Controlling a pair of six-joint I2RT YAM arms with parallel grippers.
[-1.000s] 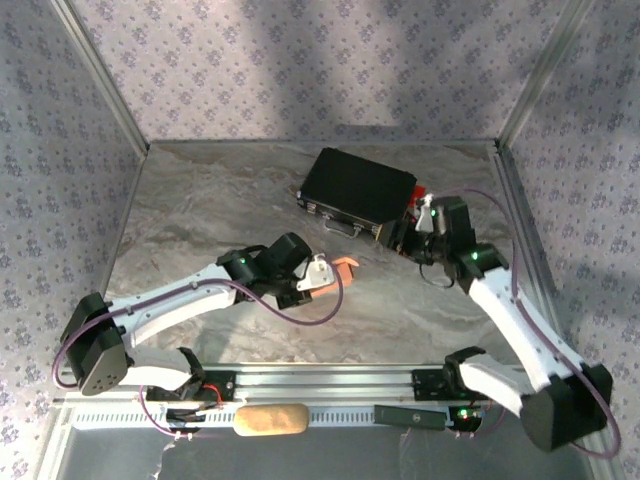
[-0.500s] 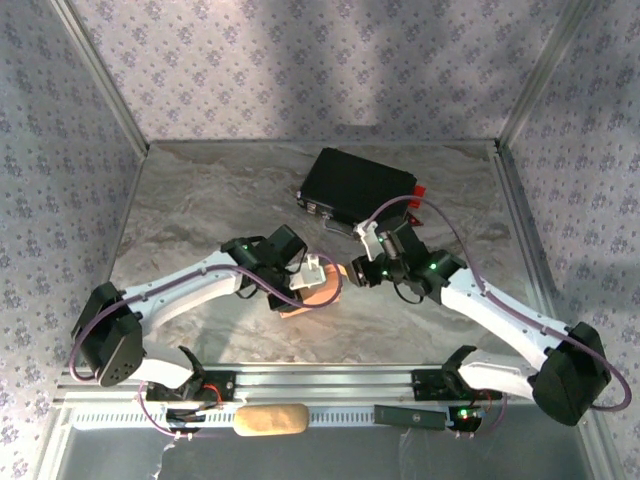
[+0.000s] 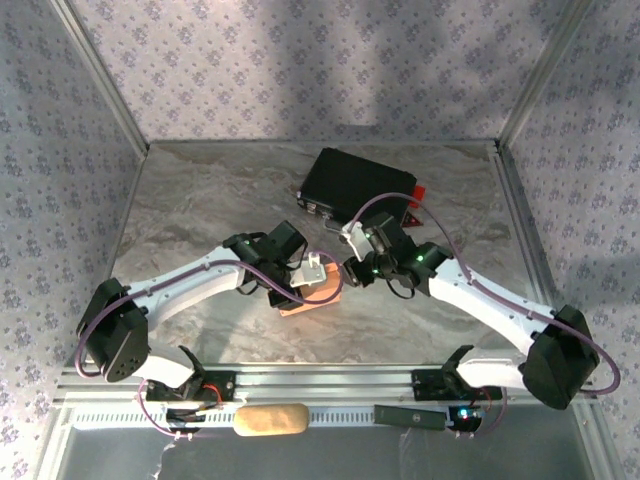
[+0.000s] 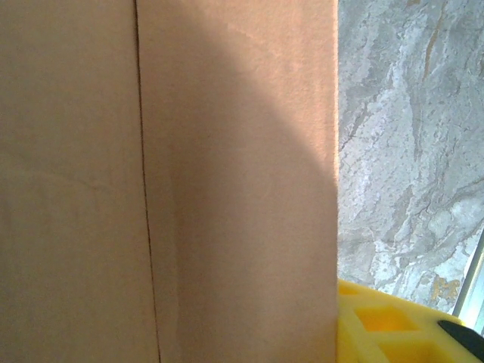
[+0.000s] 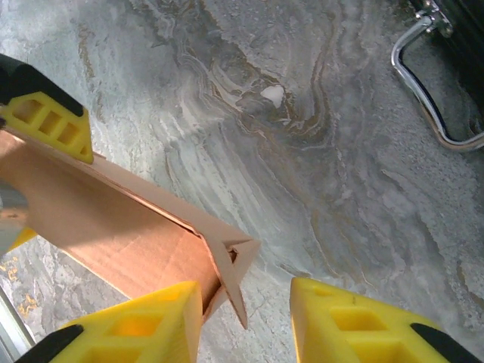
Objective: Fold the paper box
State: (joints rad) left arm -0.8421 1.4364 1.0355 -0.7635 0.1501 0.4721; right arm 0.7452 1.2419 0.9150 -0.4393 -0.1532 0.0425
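L jaws clamp paper box (image 3: 312, 298); R jaws spread at corner

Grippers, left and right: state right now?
Left gripper: closed on the paper box.
Right gripper: open, holding nothing.

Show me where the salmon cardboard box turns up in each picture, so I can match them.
Top external: the paper box sits mid-table, nearer the camera than the black case.
Left wrist: it fills the left two thirds, very close.
Right wrist: it crosses the lower left, open end toward the middle.
Shared landmark: the grey marbled table, right side in the left wrist view, upper part in the right wrist view.
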